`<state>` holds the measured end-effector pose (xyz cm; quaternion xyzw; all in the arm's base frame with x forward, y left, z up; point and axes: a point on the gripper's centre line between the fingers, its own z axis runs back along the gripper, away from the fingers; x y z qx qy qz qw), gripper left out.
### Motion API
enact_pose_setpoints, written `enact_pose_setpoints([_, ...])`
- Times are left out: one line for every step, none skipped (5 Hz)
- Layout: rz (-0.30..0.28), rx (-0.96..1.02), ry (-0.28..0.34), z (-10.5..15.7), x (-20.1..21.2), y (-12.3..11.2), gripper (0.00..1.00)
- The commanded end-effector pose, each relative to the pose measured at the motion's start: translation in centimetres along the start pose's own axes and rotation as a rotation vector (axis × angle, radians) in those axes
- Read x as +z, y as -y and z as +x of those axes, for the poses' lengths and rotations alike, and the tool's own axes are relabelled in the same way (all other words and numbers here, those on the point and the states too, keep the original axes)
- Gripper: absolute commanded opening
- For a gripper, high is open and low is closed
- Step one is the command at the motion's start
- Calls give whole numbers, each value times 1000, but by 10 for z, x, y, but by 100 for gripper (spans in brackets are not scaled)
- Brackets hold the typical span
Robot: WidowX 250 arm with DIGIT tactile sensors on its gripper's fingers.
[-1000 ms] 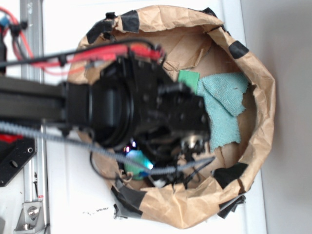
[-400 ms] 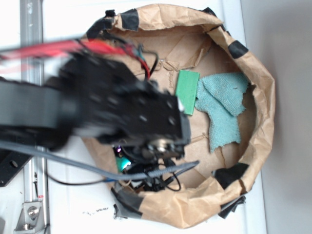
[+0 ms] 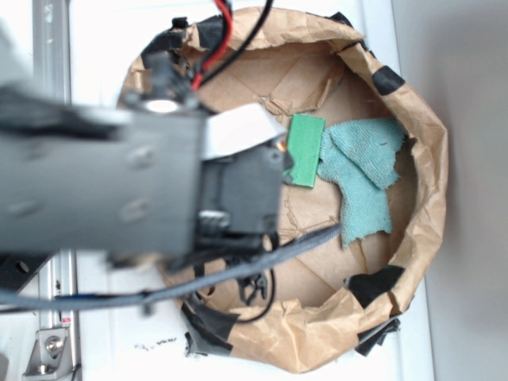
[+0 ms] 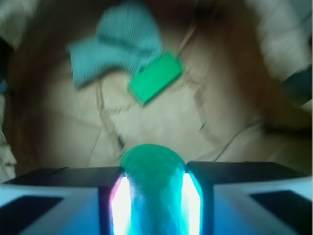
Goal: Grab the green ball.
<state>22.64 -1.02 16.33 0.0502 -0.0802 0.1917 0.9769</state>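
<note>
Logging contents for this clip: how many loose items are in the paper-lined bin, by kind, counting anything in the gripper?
Ball: 1, the green ball, between the fingers of the gripper
Block: 1, the green block
Cloth: 1, the teal cloth
Total: 3
</note>
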Motion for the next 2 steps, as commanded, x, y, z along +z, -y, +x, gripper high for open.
enact_pose_setpoints([0, -25, 78, 11, 5, -4, 0])
enact_pose_setpoints([3, -27, 77, 10, 0, -2, 0])
